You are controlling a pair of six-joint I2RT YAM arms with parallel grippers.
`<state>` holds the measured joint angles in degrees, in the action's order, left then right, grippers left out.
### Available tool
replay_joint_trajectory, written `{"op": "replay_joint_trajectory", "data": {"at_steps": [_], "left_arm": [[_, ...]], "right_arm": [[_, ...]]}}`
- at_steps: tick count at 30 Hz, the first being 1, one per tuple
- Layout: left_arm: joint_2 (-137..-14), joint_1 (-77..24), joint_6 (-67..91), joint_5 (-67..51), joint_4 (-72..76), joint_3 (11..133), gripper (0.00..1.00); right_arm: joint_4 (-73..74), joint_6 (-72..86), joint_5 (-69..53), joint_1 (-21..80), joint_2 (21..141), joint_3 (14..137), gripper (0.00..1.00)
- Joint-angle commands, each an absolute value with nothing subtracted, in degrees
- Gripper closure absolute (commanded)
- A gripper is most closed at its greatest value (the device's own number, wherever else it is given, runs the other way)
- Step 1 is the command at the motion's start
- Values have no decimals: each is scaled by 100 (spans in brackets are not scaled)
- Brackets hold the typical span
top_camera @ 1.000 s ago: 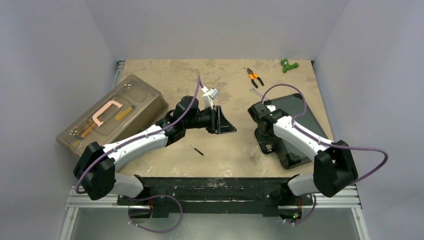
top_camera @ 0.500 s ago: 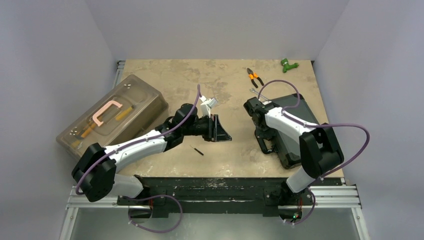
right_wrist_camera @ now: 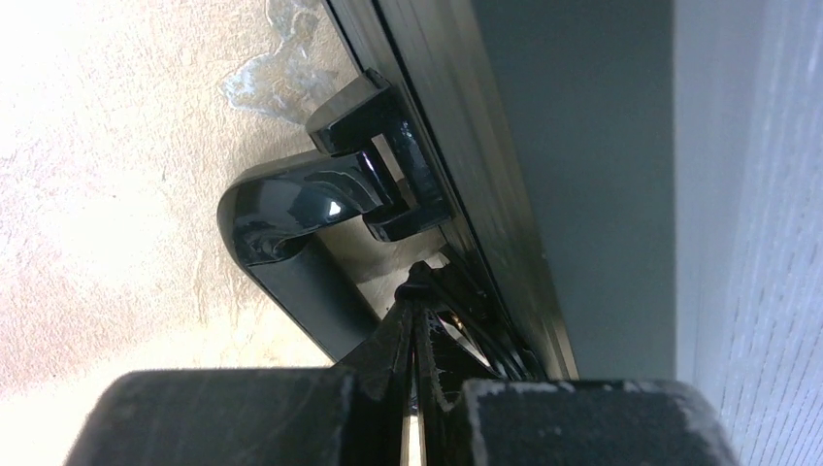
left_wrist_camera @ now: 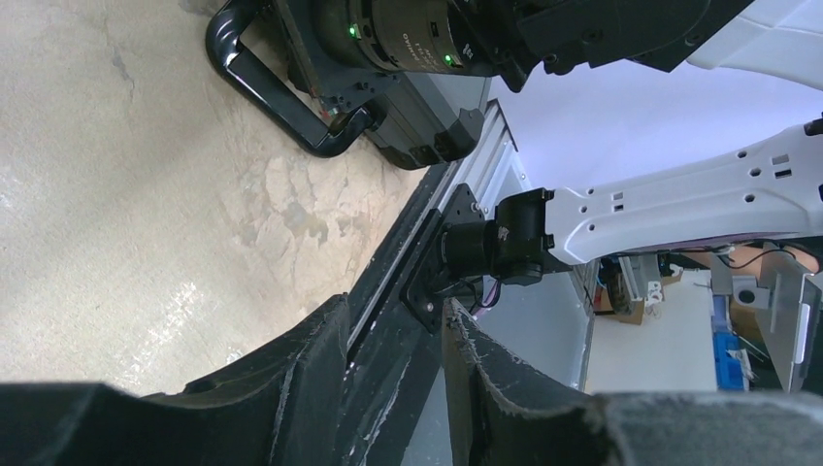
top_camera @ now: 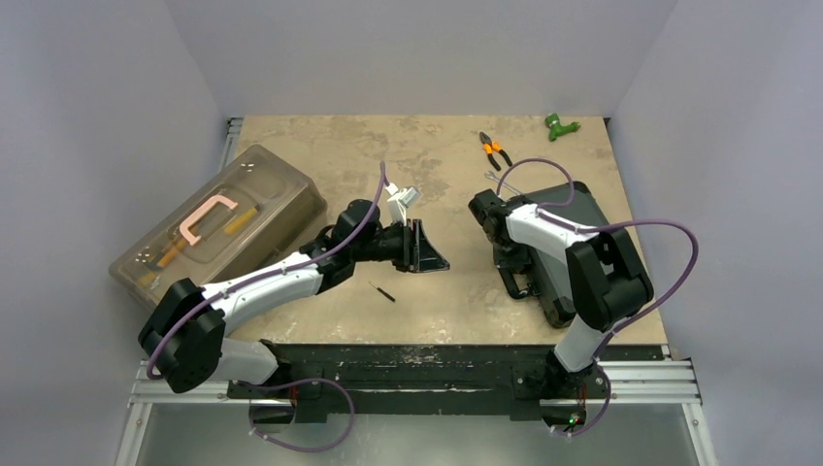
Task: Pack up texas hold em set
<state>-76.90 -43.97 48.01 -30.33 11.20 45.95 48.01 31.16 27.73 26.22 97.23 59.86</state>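
1. The black case (top_camera: pixel 573 248) lies shut at 3 o'clock on the worktop (top_camera: pixel 427 165), with its handle (right_wrist_camera: pixel 277 218) facing about 8 o'clock. No chips or cards show outside it.
2. The right claw (right_wrist_camera: pixel 415 291) is pinched fully together on nothing, its tips at the case's seam just beside the handle mount.
3. The left claw (left_wrist_camera: pixel 393 316) hangs part open and empty near the worktop's middle, well apart from the case.
4. Risk: the closed tips may skid off the glossy plastic, since nothing braces the case.
5. Risk: a push there could slide the case toward the 3 o'clock edge, and the right arm's elbow, folded above the lid, could knock it.
6. Compared with a second ago, the right elbow has swung in from 4 o'clock to over the case. Its claw has crept toward 11 o'clock, the left claw has eased back toward 7 o'clock, and the case looks unmoved
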Motion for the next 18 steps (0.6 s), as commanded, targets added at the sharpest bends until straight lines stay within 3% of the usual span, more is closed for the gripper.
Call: {"op": "replay_joint_trajectory", "data": {"at_steps": [1,18], "left_arm": [[-7511,-4327,4821,-3119,1422,4471,61],[-7391,-4070,4983,-3469,1748,4233,61]], "right_arm": [[4833,3291,3135,2423,10058,6012,100],[5723,4442,4290,1915,11594,6359,100]]}}
